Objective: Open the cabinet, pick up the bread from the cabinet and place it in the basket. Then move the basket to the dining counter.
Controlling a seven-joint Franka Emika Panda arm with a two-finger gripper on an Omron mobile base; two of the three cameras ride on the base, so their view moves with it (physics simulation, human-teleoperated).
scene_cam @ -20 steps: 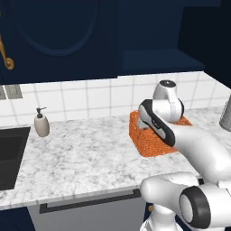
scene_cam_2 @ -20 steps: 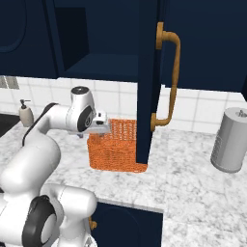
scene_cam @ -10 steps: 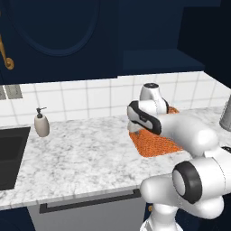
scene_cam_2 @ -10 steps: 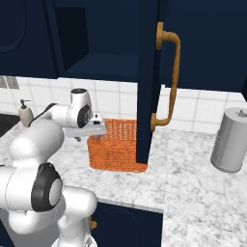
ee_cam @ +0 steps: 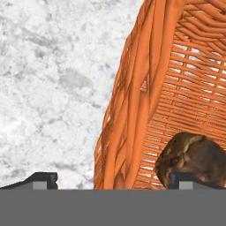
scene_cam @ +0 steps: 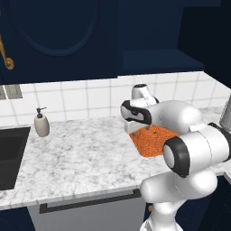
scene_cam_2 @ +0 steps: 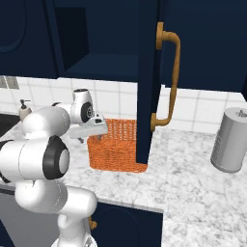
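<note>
1. The claw (ee_cam: pixel 110 181) points down over the basket's left wall; its two tips stand wide apart, one outside over the marble, the other inside, clamped on nothing.
2. In the left base view the claw (scene_cam: pixel 131 130) sits at the basket's 9 o'clock edge — a second ago the hand was further right, over the middle of the basket, so the arm has swung left and the elbow has folded in toward the base.
3. The basket (ee_cam: pixel 145 101) rests on the marble surface (ee_cam: pixel 48 79); it has not shifted between frames.
4. The bread (ee_cam: pixel 194 159), a dark brown crusty loaf, lies inside the basket at about 4 o'clock in the hand view, just beside the inner tip; whether they touch I cannot tell.
5. In the right base view the basket (scene_cam_2: pixel 116 152) stands partly behind the open cabinet (scene_cam_2: pixel 147 82) door, whose brass handle (scene_cam_2: pixel 169 77) faces the camera — unchanged.
6. A soap dispenser (scene_cam: pixel 41 124) stands well to the left, at 9 o'clock from the basket; a grey canister (scene_cam_2: pixel 230 140) stands at 3 o'clock in the right base view.
</note>
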